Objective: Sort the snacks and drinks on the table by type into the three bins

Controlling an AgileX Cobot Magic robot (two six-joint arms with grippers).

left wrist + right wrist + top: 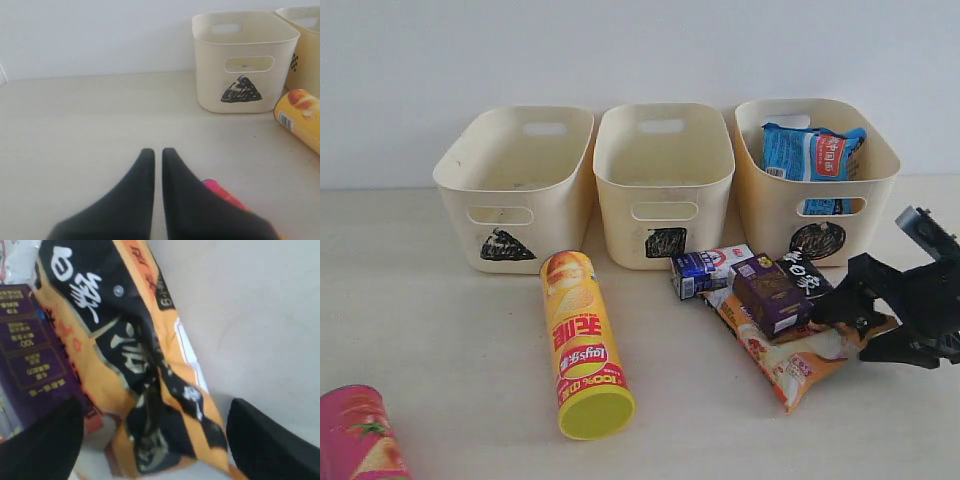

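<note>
Right claw (852,322), spread astride the orange-and-black bag (790,365) near the right edge of the desk (920,420), must pinch clear of the purple carton (770,295).

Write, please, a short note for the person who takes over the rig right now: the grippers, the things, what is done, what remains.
Left gripper: fingers shut, holding nothing, near the pink canister.
Right gripper: fingers open on either side of the orange-and-black bag, not closed on it.
Done: blue bag is in the circle bin.
Nothing is seen in the triangle bin or the square bin.
Left on the table: the orange-and-black bag with the purple carton lying on it, the blue-and-white carton beside it, the yellow canister on its side, and the pink canister.
</note>
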